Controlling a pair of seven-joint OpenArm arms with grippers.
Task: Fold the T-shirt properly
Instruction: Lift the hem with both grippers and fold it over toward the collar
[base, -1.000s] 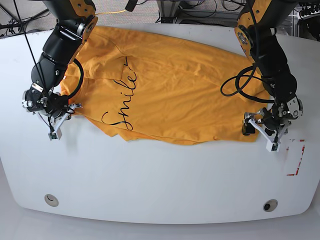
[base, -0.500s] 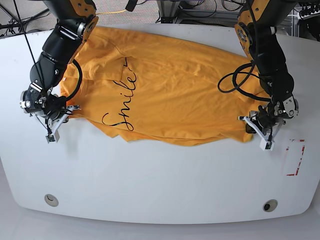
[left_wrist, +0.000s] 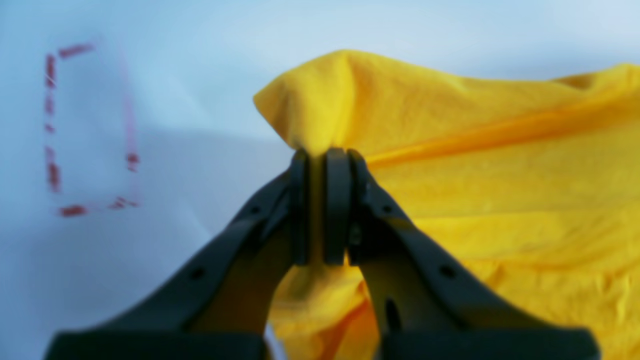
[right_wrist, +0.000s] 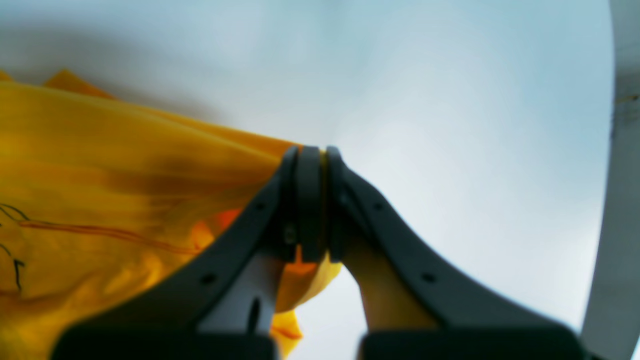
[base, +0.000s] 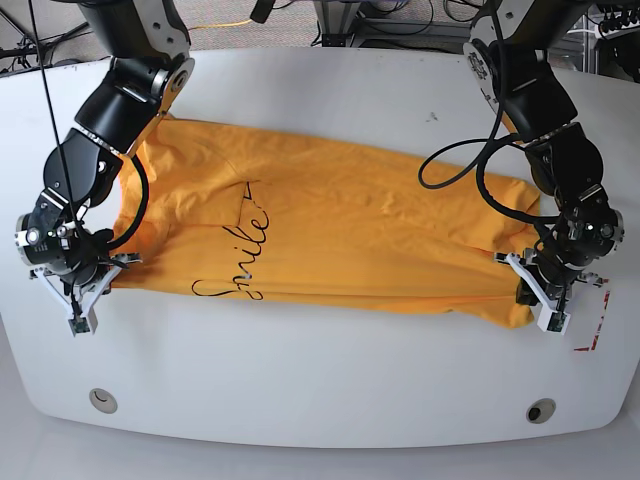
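The orange-yellow T-shirt (base: 340, 230) lies stretched across the white table, with black cursive lettering (base: 240, 270) on its left half. In the base view its near edge runs taut between both arms. My left gripper (base: 535, 300) is shut on the near right corner; the left wrist view shows yellow cloth (left_wrist: 450, 165) pinched between its pads (left_wrist: 336, 205). My right gripper (base: 85, 300) is shut on the near left corner; the right wrist view shows the T-shirt (right_wrist: 125, 165) clamped in its closed pads (right_wrist: 309, 200).
A red dashed rectangle (base: 593, 315) is marked on the table just right of the left gripper, also seen as a red outline (left_wrist: 87, 130) in the left wrist view. Two round holes (base: 102, 400) (base: 540, 410) sit near the table's front edge (base: 320, 435). Cables (base: 470, 170) hang from the right-hand arm.
The left gripper closed on the shirt's right corner. Both arms pulled toward the table's front and outward, dragging the shirt forward and stretching its near edge straight.
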